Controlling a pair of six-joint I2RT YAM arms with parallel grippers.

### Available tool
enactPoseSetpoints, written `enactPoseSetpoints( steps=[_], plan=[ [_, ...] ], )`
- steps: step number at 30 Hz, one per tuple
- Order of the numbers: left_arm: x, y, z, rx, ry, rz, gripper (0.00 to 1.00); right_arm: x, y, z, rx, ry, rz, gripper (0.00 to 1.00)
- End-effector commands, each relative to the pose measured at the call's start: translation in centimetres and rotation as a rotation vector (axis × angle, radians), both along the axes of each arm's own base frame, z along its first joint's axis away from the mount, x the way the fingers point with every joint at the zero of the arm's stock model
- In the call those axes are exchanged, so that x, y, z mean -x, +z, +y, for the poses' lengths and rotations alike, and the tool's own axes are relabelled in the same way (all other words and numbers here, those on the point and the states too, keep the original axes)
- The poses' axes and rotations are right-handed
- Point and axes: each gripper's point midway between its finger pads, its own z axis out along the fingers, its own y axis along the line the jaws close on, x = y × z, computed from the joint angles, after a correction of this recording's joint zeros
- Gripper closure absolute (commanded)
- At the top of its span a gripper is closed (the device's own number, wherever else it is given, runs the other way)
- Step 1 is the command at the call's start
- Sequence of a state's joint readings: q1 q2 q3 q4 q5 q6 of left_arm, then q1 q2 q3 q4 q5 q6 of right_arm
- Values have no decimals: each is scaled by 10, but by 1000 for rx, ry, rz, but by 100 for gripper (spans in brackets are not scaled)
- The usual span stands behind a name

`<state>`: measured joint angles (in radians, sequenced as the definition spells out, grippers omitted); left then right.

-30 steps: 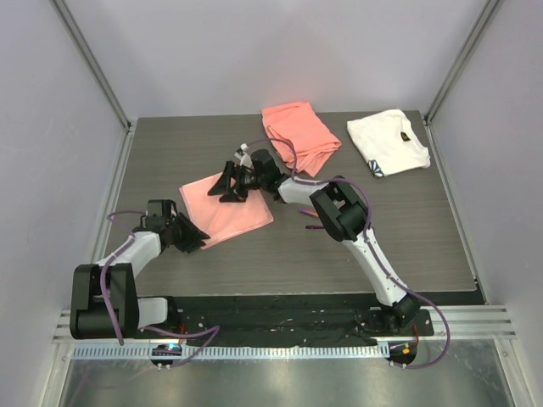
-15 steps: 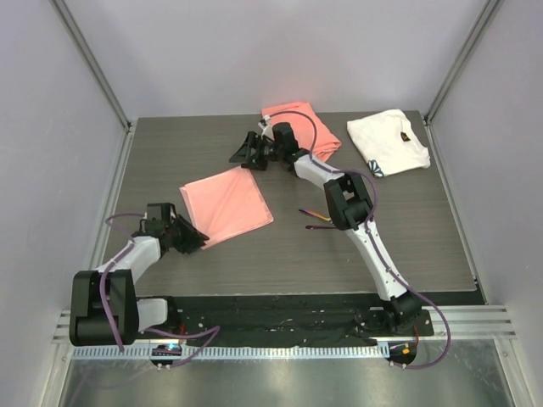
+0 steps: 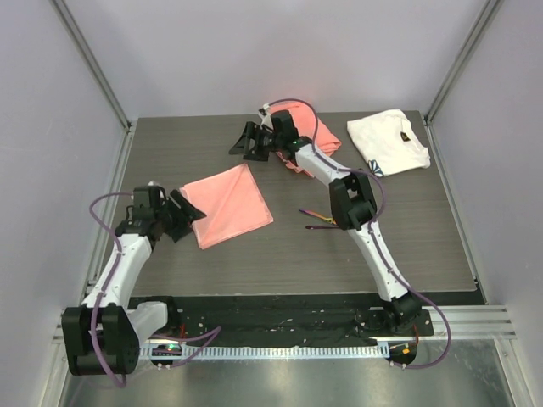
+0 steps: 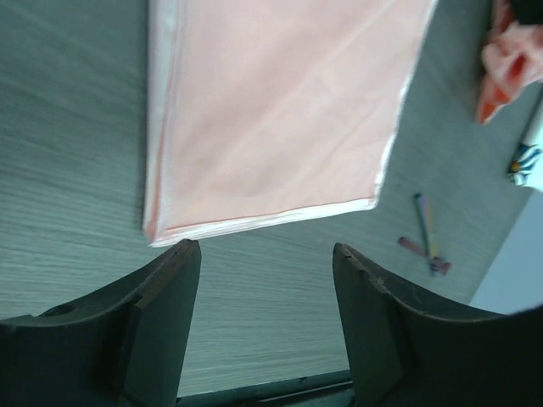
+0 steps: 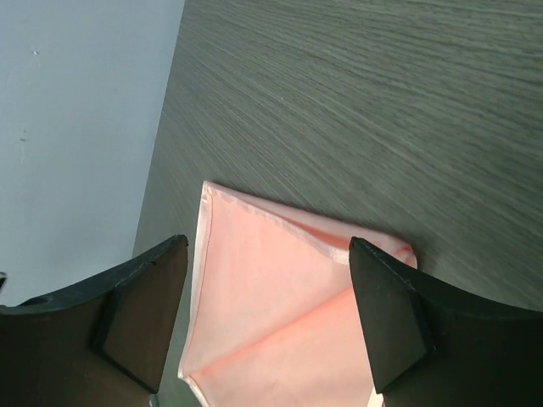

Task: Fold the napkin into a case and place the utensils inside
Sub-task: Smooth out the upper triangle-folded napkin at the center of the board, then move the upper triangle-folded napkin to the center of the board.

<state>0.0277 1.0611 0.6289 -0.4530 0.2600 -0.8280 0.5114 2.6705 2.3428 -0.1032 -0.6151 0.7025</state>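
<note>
The napkin (image 3: 227,203) lies flat on the table as a folded pale-pink square with layered edges; it also shows in the left wrist view (image 4: 271,110) and the right wrist view (image 5: 288,331). My left gripper (image 3: 185,217) is open and empty, just off the napkin's near-left corner (image 4: 265,254). My right gripper (image 3: 244,142) is open and empty, raised well above the table behind the napkin (image 5: 267,244). The two utensils (image 3: 316,219) lie side by side right of the napkin, and show in the left wrist view (image 4: 427,242).
A thicker coral-orange cloth (image 3: 312,136) lies at the back under the right arm. A white cloth with a dark mark (image 3: 389,142) lies at the back right. Grey walls close in the table on three sides.
My right gripper has left the napkin's far corner and swung up and back. My left gripper has risen and moved slightly left of the napkin's near corner. The napkin stays flat.
</note>
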Motion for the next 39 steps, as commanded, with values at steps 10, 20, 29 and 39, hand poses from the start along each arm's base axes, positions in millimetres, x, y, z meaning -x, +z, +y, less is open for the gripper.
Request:
enactPoseSetpoints(
  steps=[10,20,29,39],
  plan=[
    [-3,24,0,104,-43,52,25,77,69,-53,197,-51,-47,18],
    [-22,20,-6,194,-90,78,36,187,23,-44,321,10,9,28],
    [-18,7,16,51,-51,104,37,230,-27,-75,424,-4,65,34],
    [-8,-11,30,-101,-7,143,39,220,-42,-86,421,-51,92,36]
  ],
)
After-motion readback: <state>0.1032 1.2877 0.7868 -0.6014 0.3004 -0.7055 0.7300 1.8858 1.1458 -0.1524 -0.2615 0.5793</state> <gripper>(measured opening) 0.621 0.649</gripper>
